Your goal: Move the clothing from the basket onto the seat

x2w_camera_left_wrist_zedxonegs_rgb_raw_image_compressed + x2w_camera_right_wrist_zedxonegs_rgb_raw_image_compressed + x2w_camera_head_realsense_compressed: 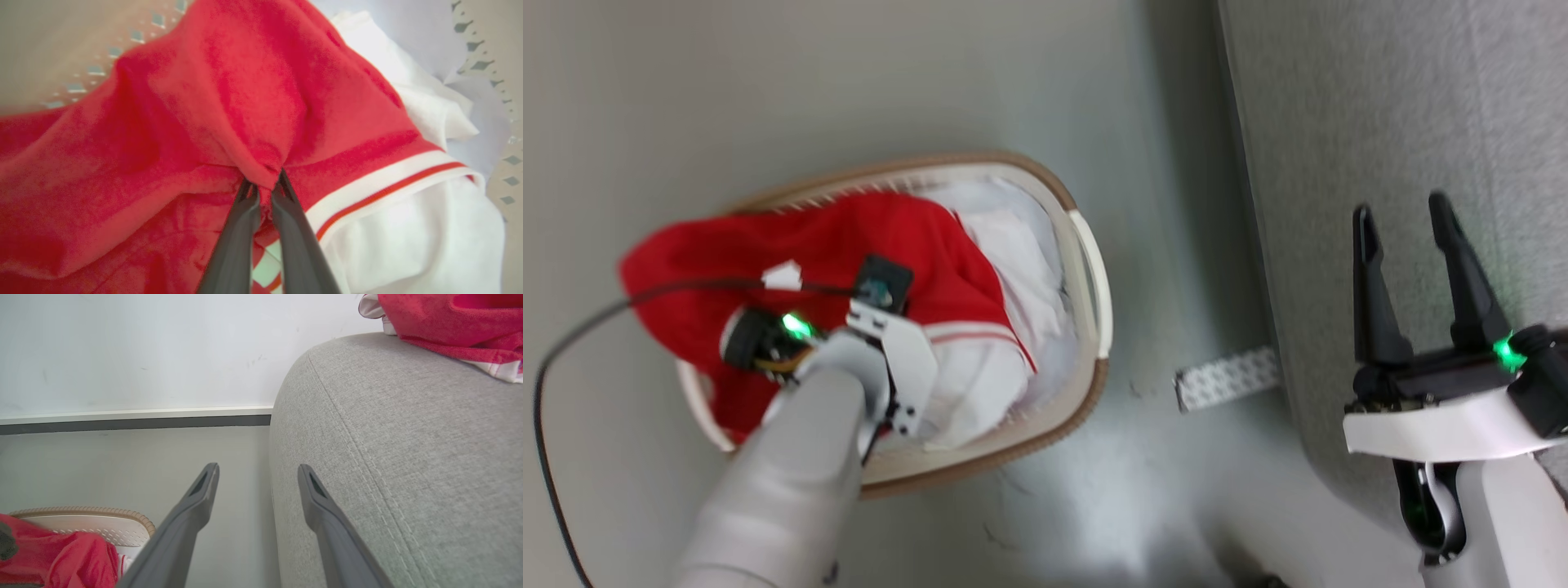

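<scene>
REMOTE DESK: My left gripper (263, 181) pinches a raised fold of the red clothing (229, 102). Its two dark fingers are drawn narrow, with the cloth caught between their tips, just beside the garment's white stripe band (380, 183). The clothing lies heaped in the basket (1092, 269). One red edge spills over the rim at the left of the head view, and white fabric (1013, 245) is bunched beside it. My pale left forearm (784, 474) reaches down into the basket from the lower left of the head view, wrist bent over the pile. Well apart to the right, my right gripper (1401, 214) hangs at the edge of the grey seat (1380, 122). Its fingers are spread wide with nothing between them, pointing up the head view. In the right wrist view, a second red garment (449, 322) rests on top of the seat's rounded edge.
</scene>
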You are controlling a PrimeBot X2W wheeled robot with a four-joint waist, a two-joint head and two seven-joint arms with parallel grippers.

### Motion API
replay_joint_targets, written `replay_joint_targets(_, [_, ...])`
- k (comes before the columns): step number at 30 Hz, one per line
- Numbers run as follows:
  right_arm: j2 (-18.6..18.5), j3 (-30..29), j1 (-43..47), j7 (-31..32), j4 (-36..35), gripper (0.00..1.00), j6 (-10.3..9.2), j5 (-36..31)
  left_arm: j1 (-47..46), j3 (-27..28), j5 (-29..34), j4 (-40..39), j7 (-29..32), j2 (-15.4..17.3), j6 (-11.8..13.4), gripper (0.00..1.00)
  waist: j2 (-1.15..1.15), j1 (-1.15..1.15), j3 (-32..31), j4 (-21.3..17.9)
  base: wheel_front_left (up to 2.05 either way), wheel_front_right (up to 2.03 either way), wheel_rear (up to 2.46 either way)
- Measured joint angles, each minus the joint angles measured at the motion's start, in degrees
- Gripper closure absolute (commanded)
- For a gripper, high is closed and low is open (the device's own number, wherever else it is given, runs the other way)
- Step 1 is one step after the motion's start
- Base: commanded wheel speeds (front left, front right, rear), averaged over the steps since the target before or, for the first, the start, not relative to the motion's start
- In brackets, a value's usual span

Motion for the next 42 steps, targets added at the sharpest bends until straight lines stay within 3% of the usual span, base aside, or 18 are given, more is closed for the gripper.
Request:
replay_joint_targets(9, [0.0,-4.4,5.3,0.0,5.4,0.0,0.0,-2.8,6.3,1.5,-6.9,-0.8,-6.5,-2.4,-2.2,1.0,0.0,-0.01,-11.4,4.6,0.0,0.0,0.0])
replay_joint_targets(15, [0.1,-7.2,10.3,0.0,8.7,0.0,0.0,-5.0,11.1,-0.4,-13.4,-5.9,-9.3,-2.6,-3.2,1.0,0.0,-0.01,-20.2,8.8,0.0,0.0,0.0])
replay_joint_targets(22, [0.0,-7.5,17.1,0.0,11.3,0.0,0.0,-6.0,17.3,-2.4,-19.7,-13.5,-9.7,-2.6,-0.4,1.0,0.0,-0.03,-32.9,13.6,0.0,0.0,0.0])
replay_joint_targets(30, [0.0,-7.7,22.2,0.0,12.9,0.0,0.0,-6.5,21.9,-2.2,-21.2,-22.4,-7.8,-1.9,0.9,1.0,0.0,-0.03,-44.0,17.5,0.0,0.0,0.0])
replay_joint_targets(42, [0.0,-6.4,26.2,0.0,14.0,0.0,0.0,-7.1,29.3,-2.0,-22.3,-40.1,-0.7,3.1,3.8,1.0,0.0,-0.03,-53.0,19.7,0.0,0.0,0.0])
